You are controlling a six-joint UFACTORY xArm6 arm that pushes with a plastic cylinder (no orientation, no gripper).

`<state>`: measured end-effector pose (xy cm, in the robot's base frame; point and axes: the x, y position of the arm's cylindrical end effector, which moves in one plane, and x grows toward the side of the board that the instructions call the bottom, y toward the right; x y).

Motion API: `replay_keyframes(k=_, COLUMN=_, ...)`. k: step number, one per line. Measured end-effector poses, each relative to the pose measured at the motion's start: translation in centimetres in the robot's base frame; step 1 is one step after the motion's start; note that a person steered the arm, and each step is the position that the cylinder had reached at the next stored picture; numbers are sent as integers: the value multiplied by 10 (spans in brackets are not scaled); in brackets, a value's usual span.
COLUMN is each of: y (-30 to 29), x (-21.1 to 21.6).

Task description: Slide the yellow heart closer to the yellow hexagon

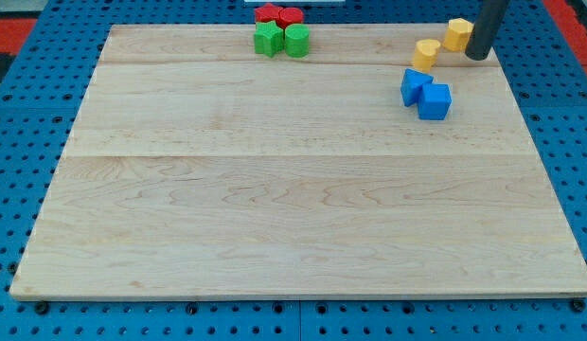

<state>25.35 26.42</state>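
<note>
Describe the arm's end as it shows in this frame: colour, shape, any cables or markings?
Only a straight dark rod shows, near black, smooth and round, entering from the view's top right. My tip is blunt and plain. No cables, labels or markings are visible. There is no claw, and the arm above is out of frame.

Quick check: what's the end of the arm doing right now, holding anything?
My tip: a bare rod, holding nothing, just right of the upper yellow block, apparently not touching it.

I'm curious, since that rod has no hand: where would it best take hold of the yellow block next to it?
I cannot hold anything, I only push. My tip stands just right of that yellow block. I would press its upper-right side, coming from the view's top right. The other yellow block lies to its lower left, so that push should send it there.
</note>
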Motion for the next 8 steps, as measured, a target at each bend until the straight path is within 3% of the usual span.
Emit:
replay_keyframes(k=1, y=-1, x=-45)
replay_keyframes(k=2, y=-6, x=-47)
replay_keyframes(k=3, y=-17, x=-14)
replay_keyframes(k=5, y=-115, x=-41)
replay_keyframes(k=6, y=-182, x=-17)
replay_keyframes(k=7, y=-162, x=33)
replay_keyframes(k=8, y=-97, x=35)
